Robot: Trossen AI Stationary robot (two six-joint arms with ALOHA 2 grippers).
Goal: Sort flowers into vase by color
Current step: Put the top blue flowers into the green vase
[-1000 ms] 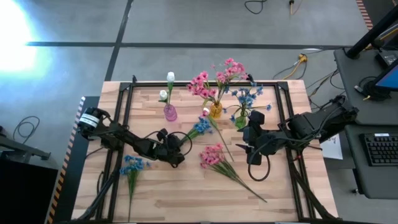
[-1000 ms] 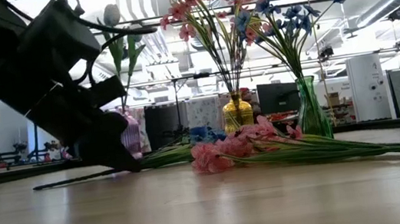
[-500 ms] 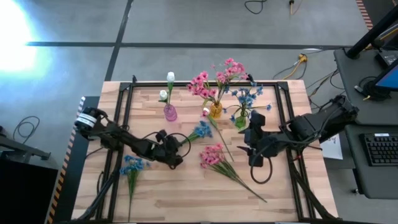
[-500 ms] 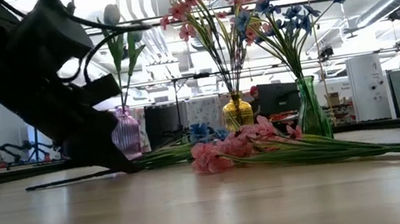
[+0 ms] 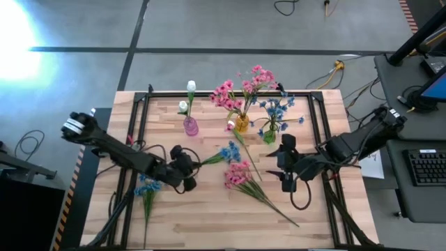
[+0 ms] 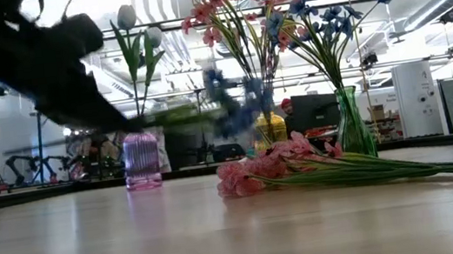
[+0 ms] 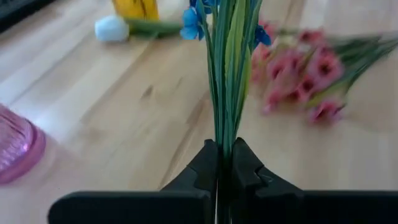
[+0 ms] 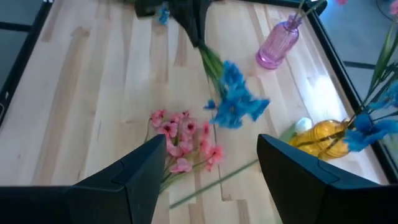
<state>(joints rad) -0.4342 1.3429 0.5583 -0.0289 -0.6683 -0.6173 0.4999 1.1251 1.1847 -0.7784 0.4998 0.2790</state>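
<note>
The counter (image 5: 209,216) carries three vases in a row at its far side: a green vase (image 5: 269,136) holding blue blossoms, a yellow vase (image 5: 242,124) holding pink ones, a pink vase (image 5: 190,126) holding white buds. My left jaws (image 7: 225,163) are clenched on the green stems of a blue flower (image 5: 229,152), lifted off the counter in front of the yellow vase. My right jaws (image 8: 210,165) stand spread and hold nothing, near the green vase. A pink flower (image 5: 238,174) lies flat on the counter in front of the yellow vase. Another blue bunch (image 5: 147,187) lies nearer the pink vase's side. A white bud (image 7: 112,28) lies beside the yellow vase.
</note>
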